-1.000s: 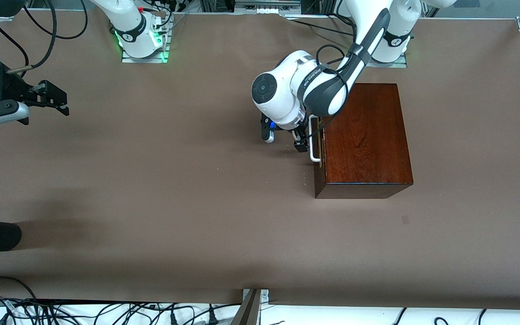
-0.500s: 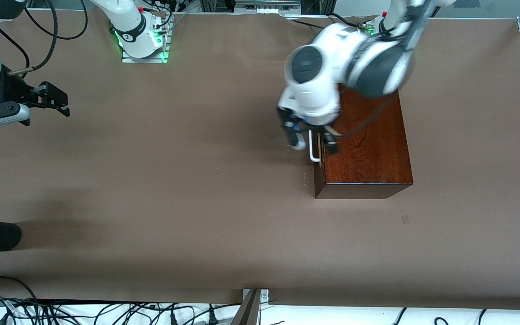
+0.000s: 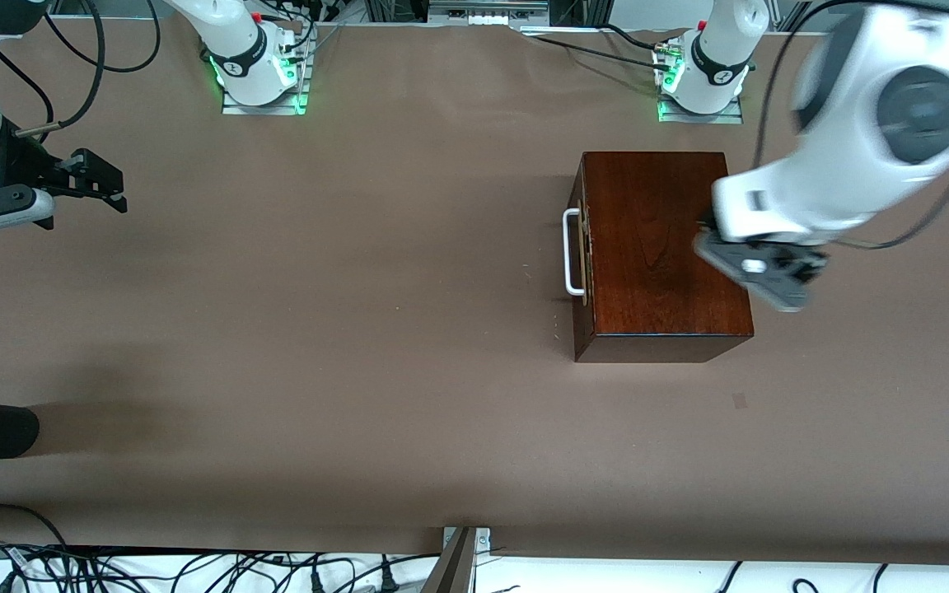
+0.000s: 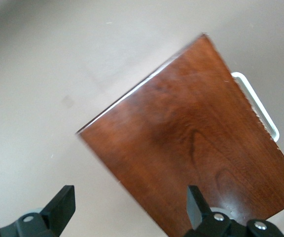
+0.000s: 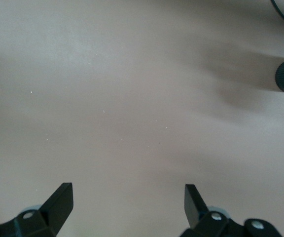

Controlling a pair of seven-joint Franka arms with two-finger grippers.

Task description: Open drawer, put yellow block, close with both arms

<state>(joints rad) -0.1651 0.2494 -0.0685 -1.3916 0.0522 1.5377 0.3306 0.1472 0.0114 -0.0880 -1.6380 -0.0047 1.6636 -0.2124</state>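
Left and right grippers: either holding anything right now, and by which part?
Nothing is held. The left gripper hangs open over the glossy dark-wood box, apart from its white U-shaped bar handle. The right gripper waits open over bare table.

Even, soft overhead light is falling across the brown counter (image 3: 359, 329) in the front view, with no harsh glare. A broad, faint shadow is lying at about eight o'clock. The left arm (image 3: 853, 156) is smearing with motion blur at two o'clock, its hand's outline going soft. The glossy dark-wood box (image 3: 656, 247) is showing a pale sheen in the left wrist view. Green lights are glowing at both arm bases.
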